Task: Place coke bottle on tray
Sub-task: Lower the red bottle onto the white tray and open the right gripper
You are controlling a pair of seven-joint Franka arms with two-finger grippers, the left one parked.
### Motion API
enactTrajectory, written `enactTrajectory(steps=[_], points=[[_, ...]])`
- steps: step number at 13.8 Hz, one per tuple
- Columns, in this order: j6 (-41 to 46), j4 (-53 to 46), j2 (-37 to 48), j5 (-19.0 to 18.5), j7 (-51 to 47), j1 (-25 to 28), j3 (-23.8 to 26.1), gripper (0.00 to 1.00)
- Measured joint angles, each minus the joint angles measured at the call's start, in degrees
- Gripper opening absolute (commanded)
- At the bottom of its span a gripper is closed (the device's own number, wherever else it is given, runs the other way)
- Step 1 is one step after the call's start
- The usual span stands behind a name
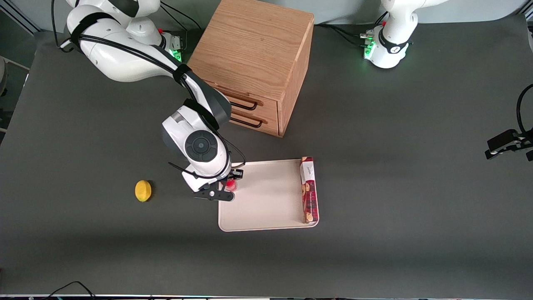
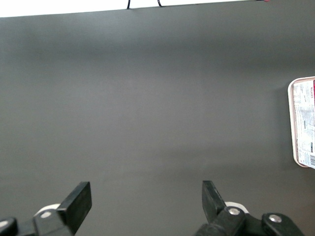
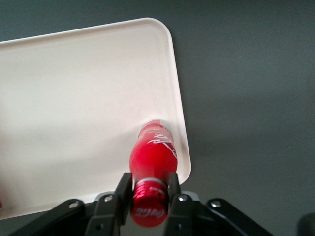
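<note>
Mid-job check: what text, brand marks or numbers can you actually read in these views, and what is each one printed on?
Coke bottle, held upright by the gripper at the tray edge: white script on body and cap, Coca-Cola style, letters not fully legible.
Cookie box, lying along the tray's edge toward the parked arm's end: white lettering and a printed panel, too small to read.
Drawer cabinet, lemon: no text.

I'm running this in a robotics lab: two white arms bolted to a dark grey counter (image 1: pixel 395 175), status lights glowing green at their bases, cables trailing, with test props like a wooden drawer cabinet (image 1: pixel 258 62).
</note>
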State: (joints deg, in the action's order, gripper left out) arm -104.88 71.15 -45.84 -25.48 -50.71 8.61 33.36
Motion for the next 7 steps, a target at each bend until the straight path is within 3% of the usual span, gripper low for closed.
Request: enactTrajectory(steps=[2,4,7], points=[[-0.1,-0.9,0.8,-0.1,0.0,-0.3,0.1,1.00],[1.1,-2.4,4.1,-0.1,0.3,-1.0,0.2,1.00],[9.6,-3.7,14.5,1.7,5.7,-3.2,0.4,1.00]])
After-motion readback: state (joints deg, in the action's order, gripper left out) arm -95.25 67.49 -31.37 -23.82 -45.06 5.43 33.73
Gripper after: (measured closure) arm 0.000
